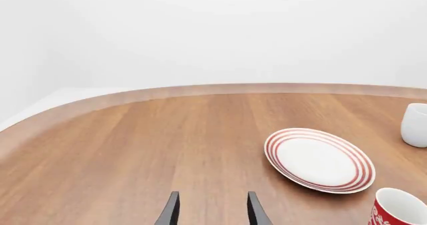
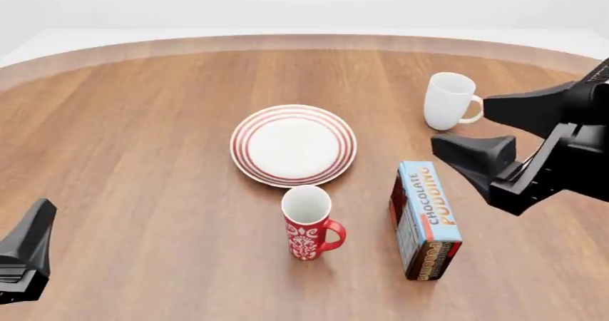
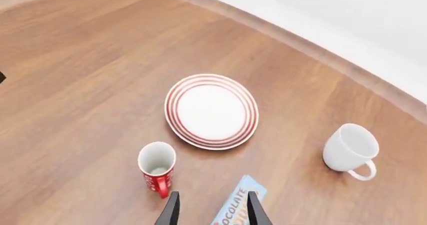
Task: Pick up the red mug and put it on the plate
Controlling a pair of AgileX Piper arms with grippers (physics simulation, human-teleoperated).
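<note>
I'm lining up the approach: nothing gripped yet. My right tool (image 3: 212, 211) is hanging high with its fingers spread and empty. Just below and ahead of it the red mug (image 2: 306, 222) is standing upright on the tabletop (image 2: 142, 157), handle towards the pudding box (image 2: 426, 220). Beyond the mug, just apart, the plate (image 2: 293, 145) is waiting. The left tool (image 1: 212, 211) is idling, open too. Next I'm thinking descend over the mug's rim.
</note>
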